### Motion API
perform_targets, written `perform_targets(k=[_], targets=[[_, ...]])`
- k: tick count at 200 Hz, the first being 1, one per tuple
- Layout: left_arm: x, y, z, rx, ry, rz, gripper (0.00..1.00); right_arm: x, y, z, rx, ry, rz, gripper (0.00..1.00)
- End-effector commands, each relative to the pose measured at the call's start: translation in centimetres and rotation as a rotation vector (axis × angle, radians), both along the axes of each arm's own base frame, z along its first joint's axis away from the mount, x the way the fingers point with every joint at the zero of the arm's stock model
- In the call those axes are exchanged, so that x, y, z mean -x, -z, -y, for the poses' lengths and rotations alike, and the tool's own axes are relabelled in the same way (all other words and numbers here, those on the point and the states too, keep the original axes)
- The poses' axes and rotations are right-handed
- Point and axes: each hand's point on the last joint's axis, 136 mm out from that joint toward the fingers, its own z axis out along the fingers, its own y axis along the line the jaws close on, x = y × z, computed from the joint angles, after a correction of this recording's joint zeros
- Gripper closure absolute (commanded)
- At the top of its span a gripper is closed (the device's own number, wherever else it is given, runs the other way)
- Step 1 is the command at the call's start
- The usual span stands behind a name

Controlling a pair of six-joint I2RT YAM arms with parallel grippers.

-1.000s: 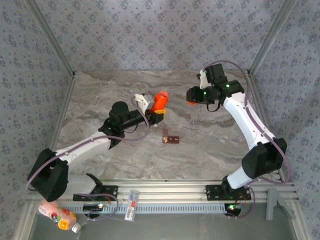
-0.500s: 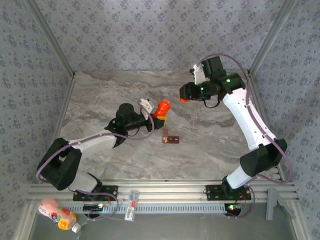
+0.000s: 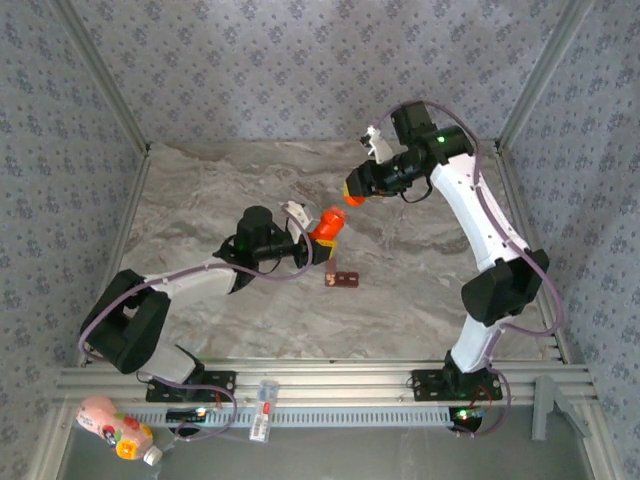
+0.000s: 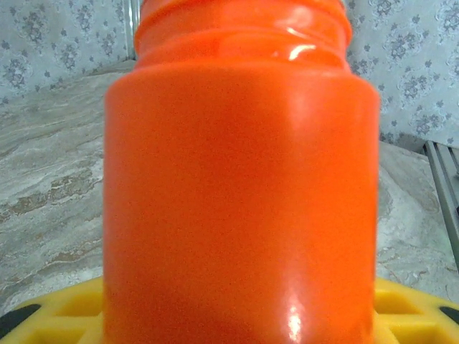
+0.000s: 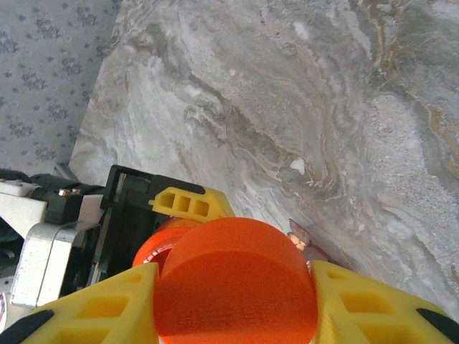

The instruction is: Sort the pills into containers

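My left gripper point(image 3: 322, 232) is shut on a bright orange bottle point(image 3: 326, 222) with its cap off, held near the middle of the table. In the left wrist view the bottle point(image 4: 240, 186) is flanked at the bottom by yellow fingers point(image 4: 57, 312), with its threaded neck at the top. My right gripper point(image 3: 355, 190) is shut on the orange cap point(image 5: 237, 287), just above and behind the bottle. The bottle's open mouth point(image 5: 152, 247) shows under the cap. The containers point(image 3: 342, 279), a small reddish-brown strip, lie on the table in front of the bottle. Light tan pills can be made out in the strip's left compartment.
The marble table point(image 3: 200, 200) is walled by patterned panels on three sides. A pink bottle point(image 3: 112, 428) and a small clear item point(image 3: 263, 410) lie off the table, below the front rail by the arm bases.
My right arm has swung left with the cap until it sits just above the bottle. My left gripper has come down with the bottle.
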Motion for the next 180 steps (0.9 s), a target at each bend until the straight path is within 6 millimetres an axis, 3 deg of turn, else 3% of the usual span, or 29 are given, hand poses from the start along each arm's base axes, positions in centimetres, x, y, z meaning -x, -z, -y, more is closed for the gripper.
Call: perform_targets(k=[1,180], targets=[[-0.1,-1.5,0.4,0.013,0.043,0.049,1.0,1.5,-1.2,-0.5,-0.026,-0.093,0.008,0.65],[-1.0,-2.0,1.6,-0.012,0.099,0.057,1.0,2.4,0.4,-0.5,-0.048,-0.184,-0.041,0.67]])
